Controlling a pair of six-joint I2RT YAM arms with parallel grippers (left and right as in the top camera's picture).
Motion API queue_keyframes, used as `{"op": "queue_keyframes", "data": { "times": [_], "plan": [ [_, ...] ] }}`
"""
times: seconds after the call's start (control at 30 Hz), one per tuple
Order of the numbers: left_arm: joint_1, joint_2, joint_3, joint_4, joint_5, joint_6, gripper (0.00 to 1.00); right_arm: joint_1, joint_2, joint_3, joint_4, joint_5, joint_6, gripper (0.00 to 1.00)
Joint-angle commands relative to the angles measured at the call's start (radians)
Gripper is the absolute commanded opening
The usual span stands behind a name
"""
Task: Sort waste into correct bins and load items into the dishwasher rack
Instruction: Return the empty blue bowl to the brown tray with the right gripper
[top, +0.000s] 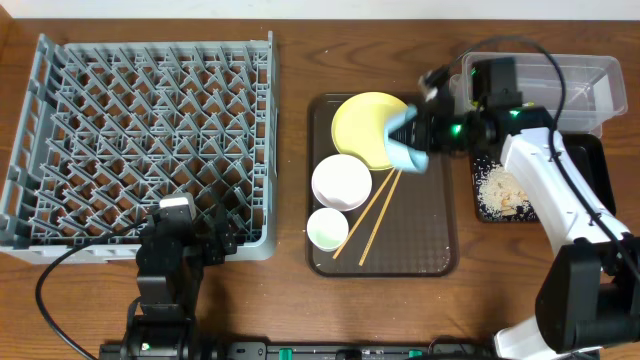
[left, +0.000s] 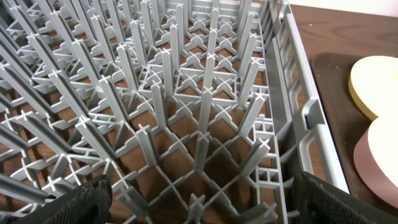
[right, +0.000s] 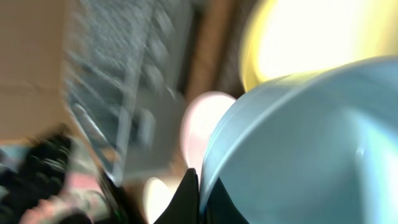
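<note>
Grips the rim of the blue bowl (top: 408, 142) in the clenched right tool (top: 414, 128), bowl tipped on its side. Just under the tool: yellow plate (top: 365, 128). Farther off: white bowl (top: 341, 181), cup (top: 327, 228) and chopsticks (top: 375, 213) on the brown tray (top: 425, 250). Behind the tool: rice (top: 503, 190) in the black tray (top: 596, 160). Holds the left tool (left: 205, 206) released and empty, rack (left: 205, 112) pegs right below.

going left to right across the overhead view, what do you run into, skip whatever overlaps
grey rack → white bowl → blue bowl → rice heap
</note>
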Motion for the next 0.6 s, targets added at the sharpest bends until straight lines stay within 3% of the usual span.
{"op": "queue_keyframes", "data": {
  "times": [0.0,0.13,0.27,0.57],
  "plan": [
    [0.004,0.0,0.02,0.001,-0.005,-0.008,0.94,0.049,0.001,0.023,-0.12,0.185,-0.21,0.01],
    [0.004,0.0,0.02,0.001,-0.005,-0.008,0.94,0.121,0.001,0.021,-0.279,0.396,-0.229,0.01],
    [0.004,0.0,0.02,0.001,-0.005,-0.008,0.94,0.196,0.001,-0.005,-0.332,0.564,-0.206,0.01],
    [0.004,0.0,0.02,0.001,-0.005,-0.008,0.94,0.244,0.001,-0.132,-0.229,0.532,-0.166,0.07]
  ]
}}
